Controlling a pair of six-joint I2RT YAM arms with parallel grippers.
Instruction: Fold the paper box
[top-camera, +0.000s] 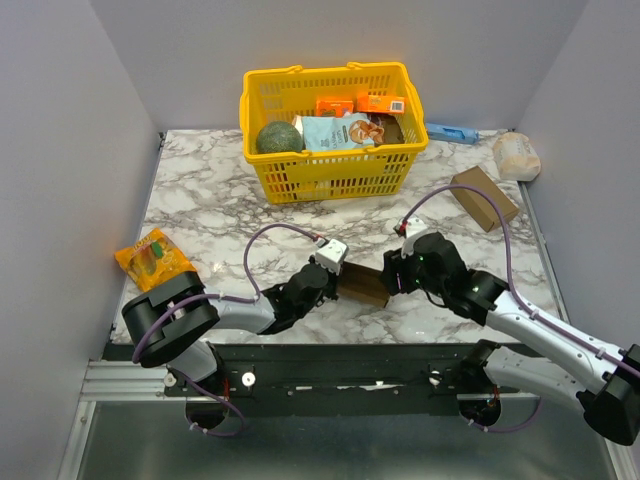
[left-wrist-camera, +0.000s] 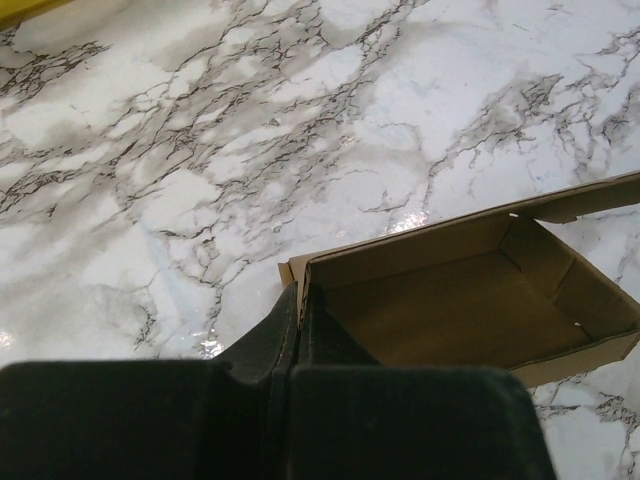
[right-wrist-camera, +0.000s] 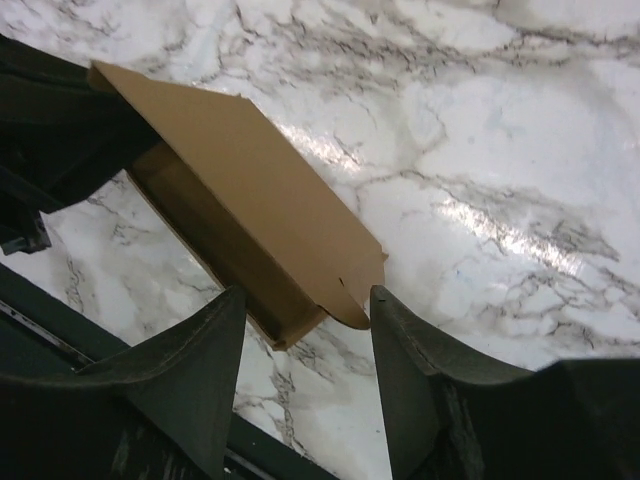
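Observation:
The paper box (top-camera: 362, 285) is a small brown cardboard tray with its lid flap half raised, lying on the marble near the front edge between the two arms. My left gripper (top-camera: 336, 281) is shut on the box's left end wall; in the left wrist view the fingers (left-wrist-camera: 285, 335) pinch the wall's edge and the open inside of the box (left-wrist-camera: 470, 300) shows. My right gripper (top-camera: 393, 278) is open at the box's right end. In the right wrist view the lid (right-wrist-camera: 250, 180) slopes over the tray, and its rounded tab reaches between the spread gripper fingers (right-wrist-camera: 307, 295), close to the right one.
A yellow basket (top-camera: 330, 175) with groceries stands at the back centre. An orange snack packet (top-camera: 155, 258) lies at the left. A thicker brown carton (top-camera: 484, 197), a white bundle (top-camera: 516, 155) and a blue item (top-camera: 452, 132) lie at the back right. The table's front edge (top-camera: 330, 345) is just below the box.

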